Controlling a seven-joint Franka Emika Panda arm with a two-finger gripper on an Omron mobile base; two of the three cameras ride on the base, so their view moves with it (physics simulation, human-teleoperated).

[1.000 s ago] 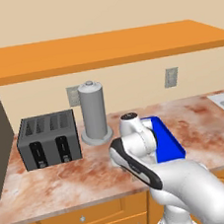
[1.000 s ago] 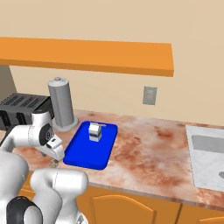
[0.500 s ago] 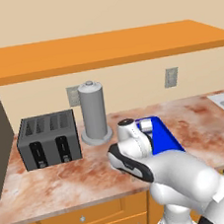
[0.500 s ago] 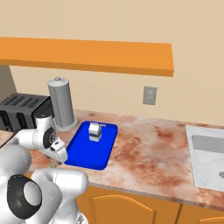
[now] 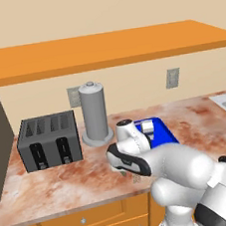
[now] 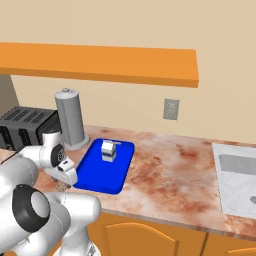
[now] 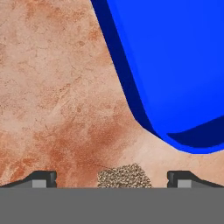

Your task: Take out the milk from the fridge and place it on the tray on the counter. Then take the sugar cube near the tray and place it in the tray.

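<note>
- In the hand view I saw the tiny tan-brown speckled sugar cube (image 7: 124, 176) at the bottom centre of the frame, lying on the reddish-brown and cream marbled stone counter (image 7: 57, 87).
- The two-finger gripper (image 7: 112, 178) had its dark fingertips (image 7: 43, 178) spread well apart, one at the lower left and one at the lower right, with the cube between them. Neither tip touched the cube as far as I could see.
- The flat bright blue rectangular tray (image 7: 175, 65) filled the upper right of the hand view; its rounded corner sat near the cube, with a strip of bare counter between them.
- In the right base view, the small white gable-top milk carton with a dark blue band (image 6: 108, 150) stood upright inside the tray (image 6: 95, 175), toward the tray's far end, centre-left of the frame.
- In the left base view I noted the carton (image 5: 147, 127) on the tray (image 5: 166, 134), just past the arm's white wrist at frame centre.
- The sugar cube (image 6: 62, 187) showed as a speckled patch under the hand, at the lower left of the right base view, just beside the tray's near left corner.
- Also on the counter (image 5: 53, 182): a dark grey four-slot toaster (image 5: 49, 141) at the left and a tall grey cylindrical canister (image 5: 95, 113) beside it.
- A steel sink (image 6: 239, 175) lay at the right edge of the right base view.
</note>
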